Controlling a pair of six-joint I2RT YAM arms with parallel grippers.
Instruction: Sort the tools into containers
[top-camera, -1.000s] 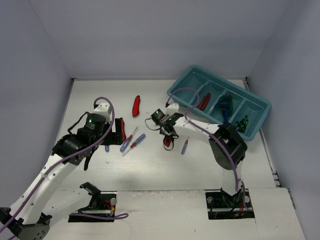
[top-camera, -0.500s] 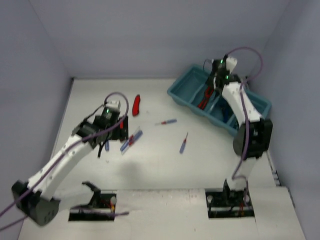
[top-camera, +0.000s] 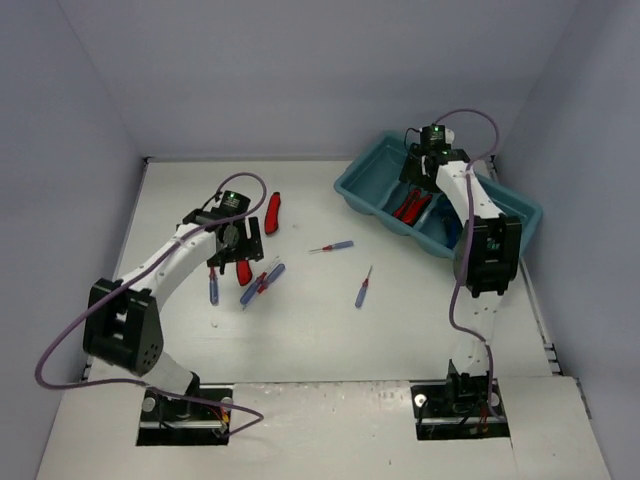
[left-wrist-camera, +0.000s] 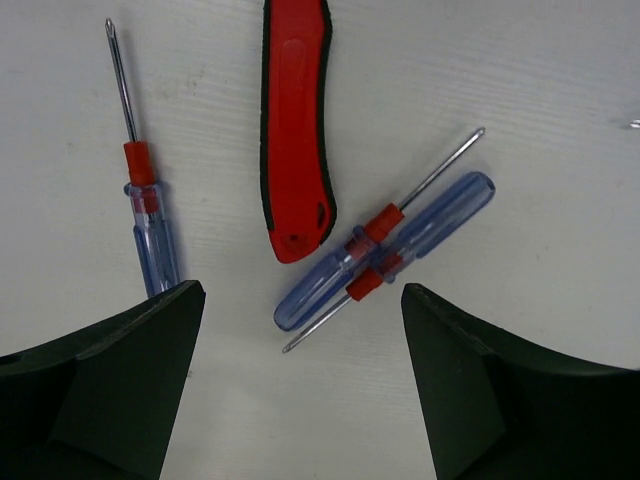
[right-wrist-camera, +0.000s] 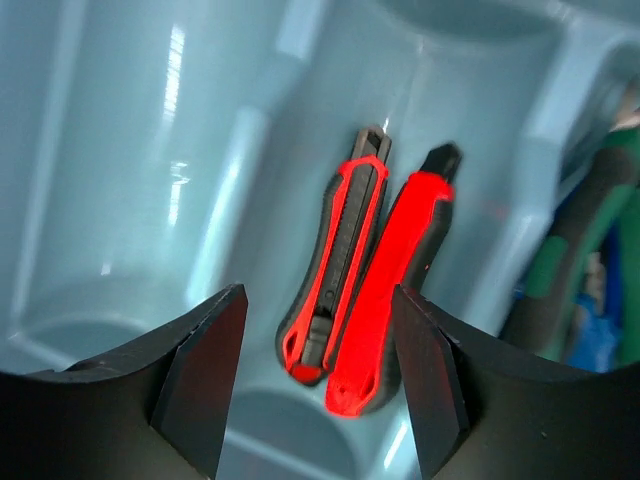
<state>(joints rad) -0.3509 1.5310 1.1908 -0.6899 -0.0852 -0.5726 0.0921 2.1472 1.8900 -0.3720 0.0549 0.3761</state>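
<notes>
Since a second ago the right gripper (top-camera: 418, 165) has gone from mid-table to the far right, over the tray (top-camera: 372, 176), and the red knife it carried then is out of its grip. Jaws stand partly apart, nothing between them. Right wrist view: two red knives (right-wrist-camera: 395, 265) lie side by side, touching, on the floor of one compartment, below the fingers (right-wrist-camera: 205, 380). Top view puts that compartment second from the tray's left end. Next compartment to the right holds green and blue pliers (right-wrist-camera: 590, 230), only partly in frame.

The left gripper (top-camera: 237, 243) has shifted too: a bit farther and to the right, arm stretched over the left half of the table (top-camera: 330, 340). Jaws spread wide, holding nothing, hanging above the tools without touching them. Left wrist view: red utility knife (left-wrist-camera: 295, 130) lies flat ahead of the gap between the jaws. Just right of its butt end, a crossed pair of screwdrivers (left-wrist-camera: 390, 245), clear blue handles, red collars, one over the other; can't tell if they touch the knife. Left of the knife, apart from it, a single screwdriver (left-wrist-camera: 148, 215) of the same type, handle end hidden behind the left jaw.

Also loose on the table: a second red knife (top-camera: 272, 212) just right of the left gripper and slightly farther; a lone screwdriver (top-camera: 332, 246) mid-table; another screwdriver (top-camera: 363, 288) nearer, apart from it. All three lie well apart from the tray.
</notes>
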